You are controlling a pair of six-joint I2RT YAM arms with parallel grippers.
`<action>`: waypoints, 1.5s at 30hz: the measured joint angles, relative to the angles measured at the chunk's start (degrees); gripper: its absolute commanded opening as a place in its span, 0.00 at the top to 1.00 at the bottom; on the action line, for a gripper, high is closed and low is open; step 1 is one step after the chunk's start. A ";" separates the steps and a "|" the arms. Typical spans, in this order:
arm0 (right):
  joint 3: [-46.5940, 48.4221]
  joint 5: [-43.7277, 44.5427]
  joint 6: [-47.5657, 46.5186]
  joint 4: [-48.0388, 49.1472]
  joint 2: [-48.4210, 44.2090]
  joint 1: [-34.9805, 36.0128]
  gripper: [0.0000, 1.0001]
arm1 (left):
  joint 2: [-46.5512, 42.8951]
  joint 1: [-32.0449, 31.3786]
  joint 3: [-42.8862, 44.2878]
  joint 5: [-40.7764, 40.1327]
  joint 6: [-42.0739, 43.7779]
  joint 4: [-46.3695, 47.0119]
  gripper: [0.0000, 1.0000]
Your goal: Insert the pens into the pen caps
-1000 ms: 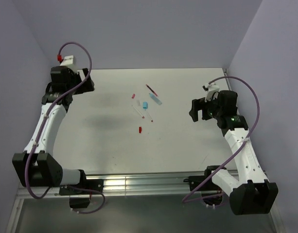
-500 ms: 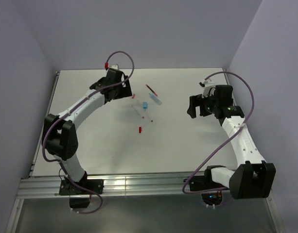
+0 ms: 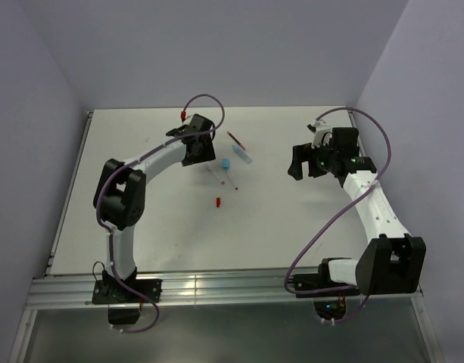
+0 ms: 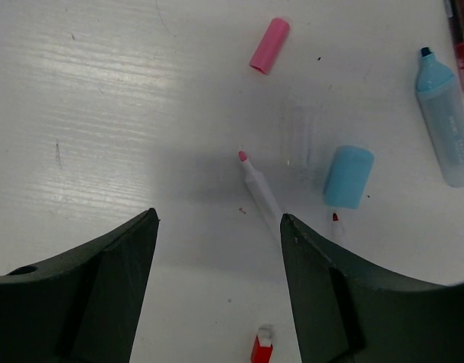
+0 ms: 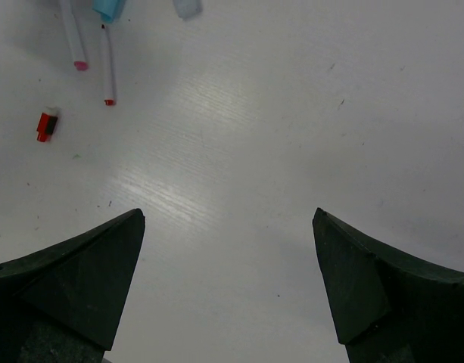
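Observation:
Several pens and caps lie scattered mid-table. In the left wrist view I see a pink cap (image 4: 269,45), a white pen with a pink tip (image 4: 260,190), a light blue cap (image 4: 348,176), a light blue marker (image 4: 446,125), a dark red pen (image 4: 460,30) and a small red cap (image 4: 261,348). My left gripper (image 4: 220,215) is open and empty, hovering just above the white pen; in the top view it (image 3: 197,147) sits left of the blue cap (image 3: 225,162). My right gripper (image 3: 300,168) is open and empty, right of the cluster. The right wrist view shows the red cap (image 5: 47,125) and a red-tipped pen (image 5: 107,68).
The white table (image 3: 141,219) is walled by lilac panels at the back and both sides. A metal rail (image 3: 216,287) runs along the near edge by the arm bases. Purple cables loop over both arms.
My left arm has swung from the far left of the table rightward to above the pens. My right gripper has shifted slightly down and to the left. The pens and caps have not moved.

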 measured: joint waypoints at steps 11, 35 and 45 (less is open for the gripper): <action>0.35 -0.11 -1.14 -0.02 -0.02 0.00 0.00 | 7.17 -1.07 2.75 0.13 -0.50 -1.81 0.34; 1.27 -1.79 -2.25 -2.01 0.13 0.00 0.00 | 8.57 -5.81 0.42 -2.01 0.66 -0.83 0.69; 3.89 -8.11 1.36 -2.64 0.98 1.55 0.00 | 7.65 -5.86 -0.94 -2.19 1.90 0.26 1.00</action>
